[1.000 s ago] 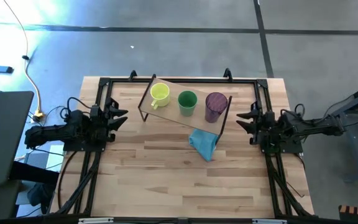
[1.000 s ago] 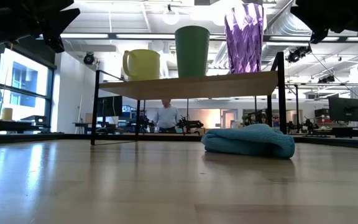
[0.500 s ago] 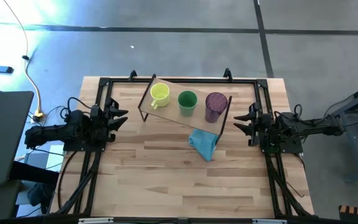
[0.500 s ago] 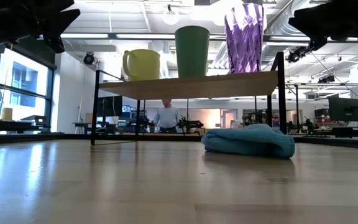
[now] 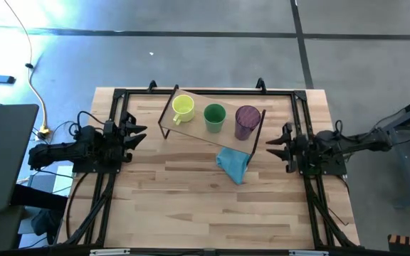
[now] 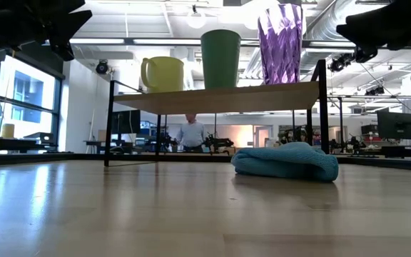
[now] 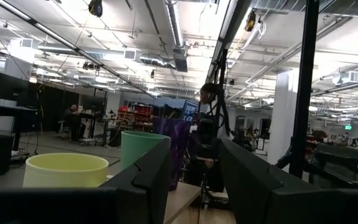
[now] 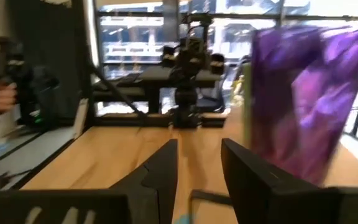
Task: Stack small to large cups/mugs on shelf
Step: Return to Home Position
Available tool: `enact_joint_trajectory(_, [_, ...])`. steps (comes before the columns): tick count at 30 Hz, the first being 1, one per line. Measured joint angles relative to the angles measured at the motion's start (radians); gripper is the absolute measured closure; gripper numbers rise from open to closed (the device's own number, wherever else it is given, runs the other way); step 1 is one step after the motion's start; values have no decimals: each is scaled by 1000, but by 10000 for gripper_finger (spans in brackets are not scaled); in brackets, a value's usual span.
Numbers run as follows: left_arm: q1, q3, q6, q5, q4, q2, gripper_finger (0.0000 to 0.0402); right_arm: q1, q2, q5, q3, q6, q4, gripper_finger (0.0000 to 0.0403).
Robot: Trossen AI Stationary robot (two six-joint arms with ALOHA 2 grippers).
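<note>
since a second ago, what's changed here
The right hand slid a little toward the cloth, open and empty. The left hand stayed put, open, and the mug, green cup and tumbler kept their places on the shelf.

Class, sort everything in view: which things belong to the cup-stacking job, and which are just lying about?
Job: yellow mug, green cup, purple tumbler, shelf; left gripper and right gripper, both open, at the table's sides.
Lying about: blue cloth on the table.
</note>
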Motion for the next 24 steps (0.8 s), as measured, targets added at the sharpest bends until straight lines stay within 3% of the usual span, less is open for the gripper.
enact_joint_trajectory(8, [0, 0, 0, -3, 8, 0, 275, 83, -6, 73, 0, -80, 68, 288])
enact_joint_trajectory(14, [0, 0, 0, -3, 11, 0, 275, 78, -107, 129, 1, -200, 121, 288])
enact_joint_trajectory(24, [0, 0, -7, 4, 12, 0, 275, 62, -145, 40, 2, -139, -6, 288])
